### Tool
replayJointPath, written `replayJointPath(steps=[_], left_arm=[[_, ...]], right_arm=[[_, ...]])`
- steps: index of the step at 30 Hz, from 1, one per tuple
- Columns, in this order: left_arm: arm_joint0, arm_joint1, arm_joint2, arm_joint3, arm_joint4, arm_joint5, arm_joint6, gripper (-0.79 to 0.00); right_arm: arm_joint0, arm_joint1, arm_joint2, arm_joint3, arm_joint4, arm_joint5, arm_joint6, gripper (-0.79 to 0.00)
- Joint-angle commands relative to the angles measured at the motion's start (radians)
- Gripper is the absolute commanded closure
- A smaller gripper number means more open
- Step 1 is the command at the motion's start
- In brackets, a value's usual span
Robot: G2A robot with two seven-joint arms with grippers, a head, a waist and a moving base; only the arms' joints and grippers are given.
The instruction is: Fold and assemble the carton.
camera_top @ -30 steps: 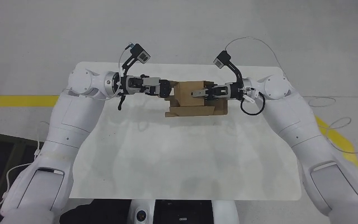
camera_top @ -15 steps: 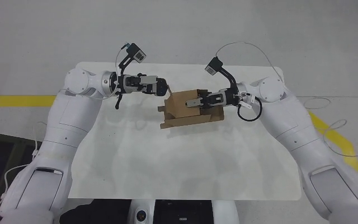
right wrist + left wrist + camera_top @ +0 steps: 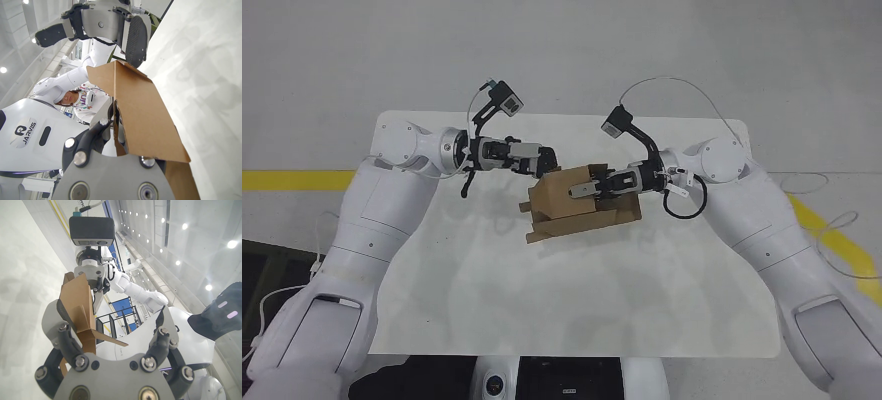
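A brown carton (image 3: 577, 207) hangs tilted well above the white table, with its flaps loose. My right gripper (image 3: 589, 188) is shut on one of the carton's upper walls. In the right wrist view the cardboard (image 3: 143, 113) covers this gripper's fingers. My left gripper (image 3: 545, 160) stands open at the carton's far left corner. In the left wrist view one finger (image 3: 63, 311) touches a carton (image 3: 79, 306) flap, and the other finger (image 3: 163, 317) is well off it. The right gripper (image 3: 95, 294) holds the carton's far side there.
The white table (image 3: 542, 290) spreads wide around the carton, with bare surface toward the robot and to both sides. Its far edge runs just behind the two arms.
The right gripper has swung the carton leftward and turned it further. The left gripper was already open before, and now it stands open at the carton's corner.
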Motion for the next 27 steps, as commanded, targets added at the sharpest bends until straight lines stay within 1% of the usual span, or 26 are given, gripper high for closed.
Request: replayJointPath(steps=[1, 7, 12, 20, 25, 27], left_arm=[[-0.001, -0.002, 0.006, -0.002, -0.002, 0.003, -0.003, -0.785], [-0.006, -0.001, -0.004, 0.025, 0.015, -0.013, 0.013, -0.785], [-0.011, 0.013, -0.039, 0.042, 0.071, -0.031, 0.031, -0.785], [0.021, 0.029, -0.074, -0.012, 0.089, -0.033, 0.033, -0.785], [0.036, 0.029, -0.064, -0.039, 0.086, -0.03, 0.03, -0.785], [0.039, 0.025, -0.055, -0.037, 0.074, -0.031, 0.031, -0.785]], right_arm=[[0.001, -0.001, -0.002, 0.003, 0.003, -0.001, -0.001, 0.0], [0.004, -0.003, 0.001, 0.021, 0.018, -0.011, -0.011, 0.0], [0.007, 0.005, 0.026, 0.053, 0.011, -0.029, -0.029, 0.0], [0.032, 0.009, 0.065, 0.138, -0.021, -0.07, -0.071, 0.0], [0.049, -0.003, 0.067, 0.166, -0.024, -0.077, -0.088, 0.0], [0.053, -0.008, 0.065, 0.17, -0.023, -0.073, -0.097, 0.0]])
